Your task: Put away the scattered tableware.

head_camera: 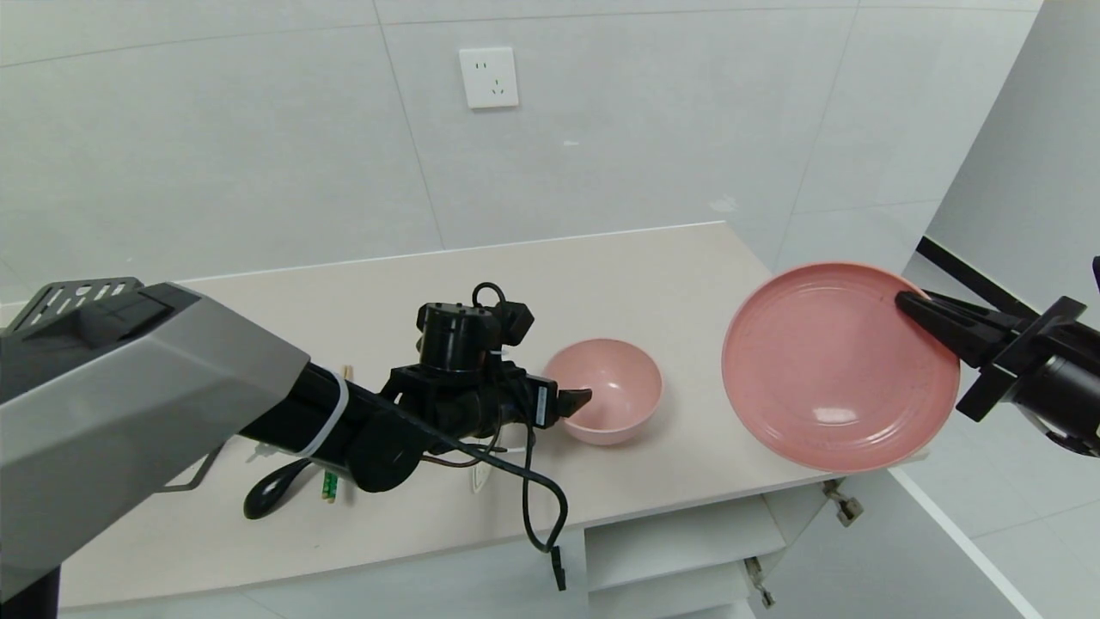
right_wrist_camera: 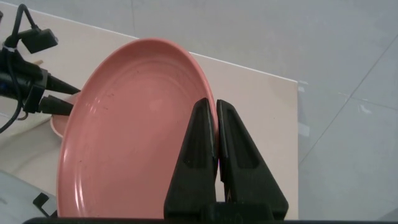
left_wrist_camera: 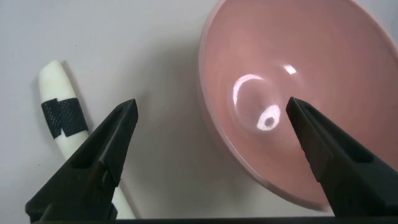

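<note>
A pink plate (head_camera: 834, 365) is held tilted in the air past the table's right end, its rim clamped by my right gripper (head_camera: 911, 308); the right wrist view shows that gripper (right_wrist_camera: 216, 112) shut on the plate (right_wrist_camera: 130, 137). A pink bowl (head_camera: 606, 389) sits upright on the table's middle. My left gripper (head_camera: 577, 400) hangs at the bowl's left rim and stands open (left_wrist_camera: 211, 115), one finger over the bowl (left_wrist_camera: 292, 81), the other outside it. A white utensil handle (left_wrist_camera: 62, 115) with a black band lies beside the bowl.
The beige table (head_camera: 361, 301) backs onto a tiled wall with an outlet (head_camera: 489, 77). A black ladle (head_camera: 275, 490) and chopsticks (head_camera: 331, 481) lie under my left arm. Open white shelves (head_camera: 679, 550) sit below the table's front edge.
</note>
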